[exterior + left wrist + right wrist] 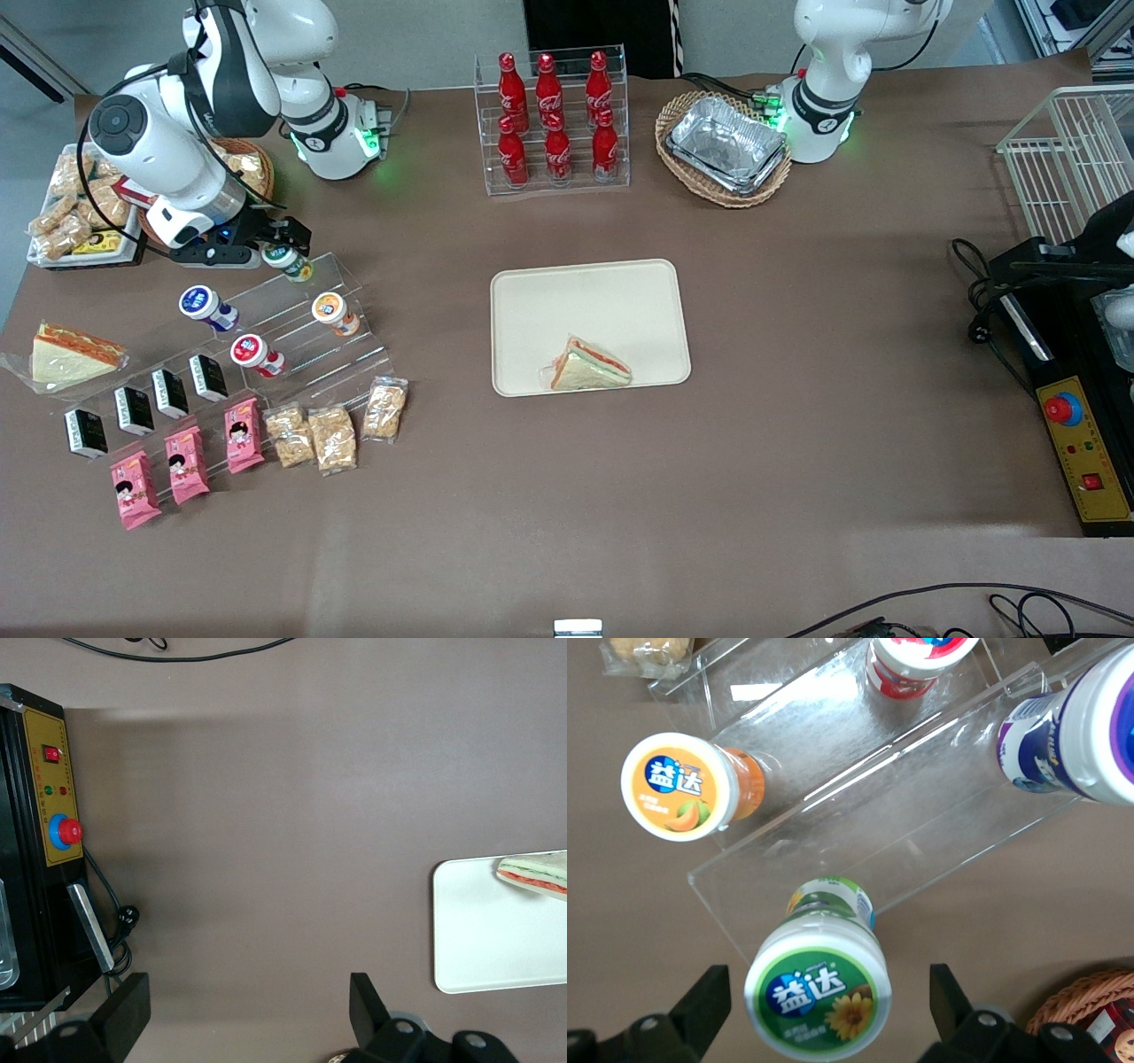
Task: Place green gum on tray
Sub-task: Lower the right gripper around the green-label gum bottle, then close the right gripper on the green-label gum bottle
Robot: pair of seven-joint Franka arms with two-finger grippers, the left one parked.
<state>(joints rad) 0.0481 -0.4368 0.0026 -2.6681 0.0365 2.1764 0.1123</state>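
The gripper point(819, 1005) is held open directly above the green gum point(819, 988), one finger point(700, 1005) seen on either side, not touching it. The bottle stands on the top step of a clear riser point(859, 806). The tray point(589, 297) is seen well apart, toward mid-bench.

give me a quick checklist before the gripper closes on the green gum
1. Gripper open: ok, a finger on each side of the green gum.
2. Gum centred between fingers: ok in the right wrist view.
3. Right bottle: ok, green lid; orange-lidded bottle and blue-lidded bottle stand apart.
4. Gum upright on the clear stepped rack: ok.
5. Finger depth along the bottle: cannot tell.
6. Free spot on the tray: ok, only a sandwich near its front edge.
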